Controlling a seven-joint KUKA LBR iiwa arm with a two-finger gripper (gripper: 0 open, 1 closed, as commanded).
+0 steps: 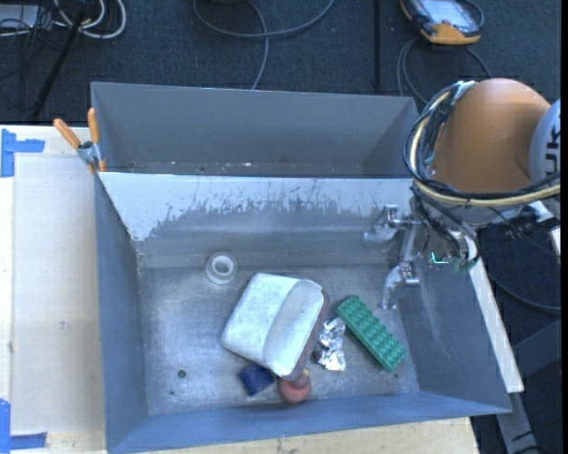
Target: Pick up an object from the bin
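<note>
My gripper [394,253] hangs over the right side of the bin, close to the right wall, open with nothing between its fingers. One fingertip [382,227] points toward the back wall. The other [396,280] sits just above and to the right of a green studded block [371,332], which lies slanted on the floor. A crumpled piece of silver foil [331,345] lies just left of the block. Left of the foil, a large white pad-like bundle [273,323] rests at a tilt.
A small blue piece [256,378] and a reddish ball [295,387] lie by the front wall, under the white bundle's edge. A small clear ring [221,268] sits alone at mid-left. The arm's orange cover and cables hang over the right rim.
</note>
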